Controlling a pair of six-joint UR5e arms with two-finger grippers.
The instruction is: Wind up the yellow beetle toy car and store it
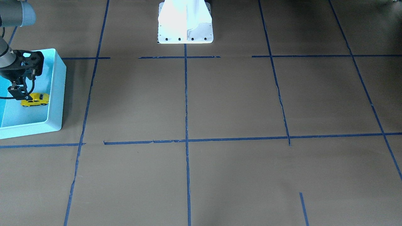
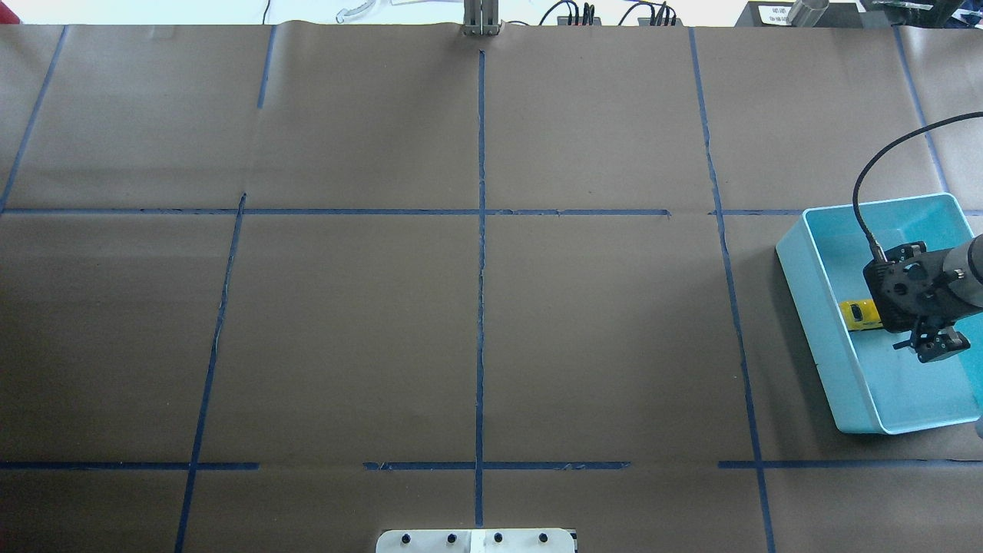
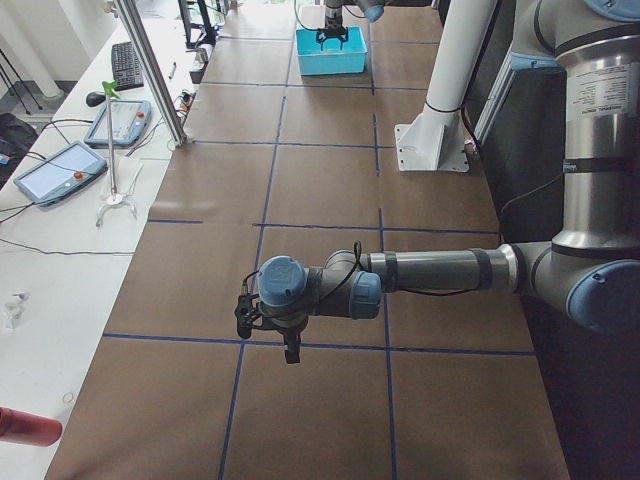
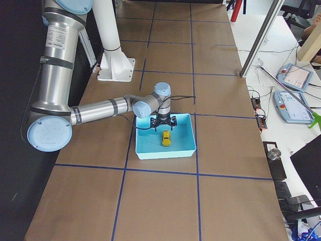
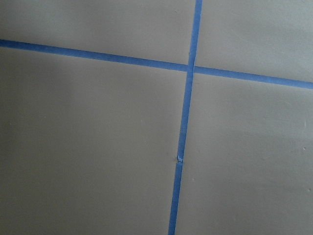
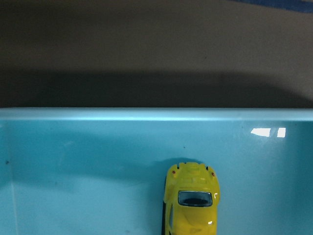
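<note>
We log: yellow beetle toy car (image 1: 35,99) rests inside turquoise bin (image 1: 58,91), left edge of front view | right gripper (image 4: 164,124) spread, empty, just above | left gripper (image 3: 291,350): cannot tell | storing looks done; winding unverifiable.

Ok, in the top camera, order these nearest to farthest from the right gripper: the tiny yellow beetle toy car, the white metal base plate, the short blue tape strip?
From the right gripper:
1. Yellow beetle toy car, beside it in the turquoise bin.
2. White metal base plate, bottom middle.
3. Short blue tape strip, top left.
</note>
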